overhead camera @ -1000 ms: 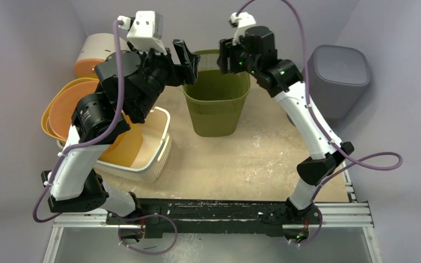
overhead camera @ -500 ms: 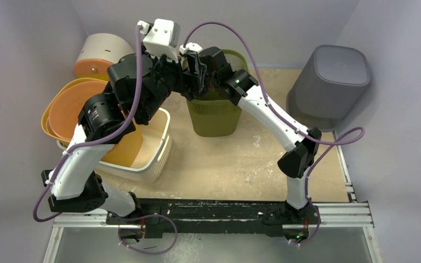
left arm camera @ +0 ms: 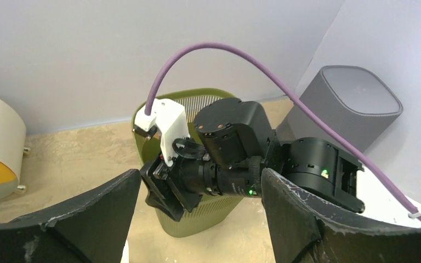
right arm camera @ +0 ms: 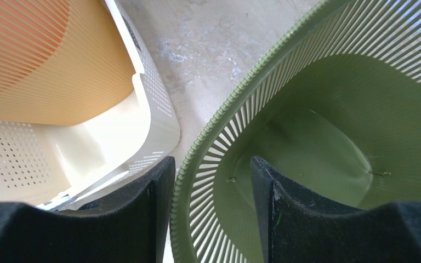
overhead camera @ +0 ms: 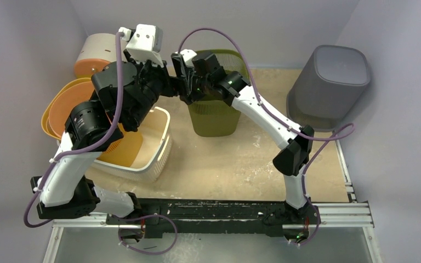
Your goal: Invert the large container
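A large green slatted basket [overhead camera: 219,112] stands upright at the back middle of the table. It also shows in the left wrist view [left arm camera: 197,216] and the right wrist view [right arm camera: 318,126]. My right gripper [overhead camera: 185,82] is open and straddles the basket's left rim. In the right wrist view [right arm camera: 208,170] one finger is outside the rim and one inside, with the rim close to the outer finger. My left gripper [overhead camera: 167,83] is open and empty, just left of the basket. In its own view [left arm camera: 200,189] it faces the right gripper [left arm camera: 167,192].
A grey bin [overhead camera: 331,76] stands at the back right. A white perforated basket [overhead camera: 156,159] holding an orange basket [overhead camera: 71,107] sits left of the green one. A cream and orange container [overhead camera: 96,52] stands at the back left.
My right arm has swung left from above the basket's right side to its left rim, with the jaws now over the rim. My left gripper has drawn back slightly to the left.
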You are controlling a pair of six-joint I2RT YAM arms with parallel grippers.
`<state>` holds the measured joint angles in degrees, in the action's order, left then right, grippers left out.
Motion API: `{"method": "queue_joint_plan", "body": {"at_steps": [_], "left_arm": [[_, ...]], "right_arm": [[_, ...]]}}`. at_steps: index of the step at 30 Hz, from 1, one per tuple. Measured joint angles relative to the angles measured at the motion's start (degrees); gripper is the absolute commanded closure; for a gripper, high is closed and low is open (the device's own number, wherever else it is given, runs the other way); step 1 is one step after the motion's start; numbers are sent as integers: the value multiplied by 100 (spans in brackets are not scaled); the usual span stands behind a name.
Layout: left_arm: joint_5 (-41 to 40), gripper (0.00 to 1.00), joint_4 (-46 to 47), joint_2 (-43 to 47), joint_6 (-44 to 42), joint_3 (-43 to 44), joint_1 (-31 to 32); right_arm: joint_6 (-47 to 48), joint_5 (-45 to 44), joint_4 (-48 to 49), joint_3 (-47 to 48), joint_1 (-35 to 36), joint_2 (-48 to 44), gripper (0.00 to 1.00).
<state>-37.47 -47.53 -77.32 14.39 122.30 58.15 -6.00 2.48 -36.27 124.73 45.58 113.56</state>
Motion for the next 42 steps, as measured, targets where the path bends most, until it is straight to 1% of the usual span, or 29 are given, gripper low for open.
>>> {"method": "queue_joint_plan", "body": {"at_steps": [2, 5, 8, 10, 16, 20, 22, 25, 26, 28, 31, 34, 38, 42], "left_arm": [[-35, 22, -2, 46, 2, -39, 0], [-46, 22, 13, 59, 9, -70, 0], [-42, 22, 4, 61, 20, -111, 0], [-44, 22, -2, 61, 24, -118, 0], [-46, 22, 0, 103, 109, -118, 0], [-46, 22, -13, 138, 114, -81, 0], [-48, 22, -15, 144, 114, -33, 0], [-48, 22, -20, 149, 116, 52, 0], [-48, 22, -26, 149, 116, 90, 0], [-48, 22, -59, 144, 116, 177, 0], [-48, 22, -111, 138, 114, 334, 0], [-63, 22, -131, 138, 114, 428, 0], [-74, 22, -149, 120, 116, 439, 0], [-74, 22, -214, 28, 114, 501, 0]], "right_arm": [[0, -39, -74, 0, 46, 70, 55], [-48, -229, -105, -2, 94, 118, 73], [-129, -452, -103, -2, 140, 111, 86], [-199, -654, -129, 7, 168, 101, 100], [-321, -1237, -367, 345, 59, 66, 100], [-986, -861, -55, 267, -385, -92, 100], [-1604, -256, 688, -323, -850, -446, 100], [-2662, 625, 2188, -1397, -1578, -990, 100], [-3202, 885, 2833, -1753, -1893, -1082, 100], [-4002, 1226, 3742, -2081, -2164, -1012, 100], [-4846, 1648, 5007, -2326, -2114, -669, 100], [-5462, 1803, 6133, -2662, -1969, -391, 100], [-6505, 1851, 7781, -3351, -1895, -44, 100], [-7305, 1759, 9259, -3563, -1943, 651, 100]]}}
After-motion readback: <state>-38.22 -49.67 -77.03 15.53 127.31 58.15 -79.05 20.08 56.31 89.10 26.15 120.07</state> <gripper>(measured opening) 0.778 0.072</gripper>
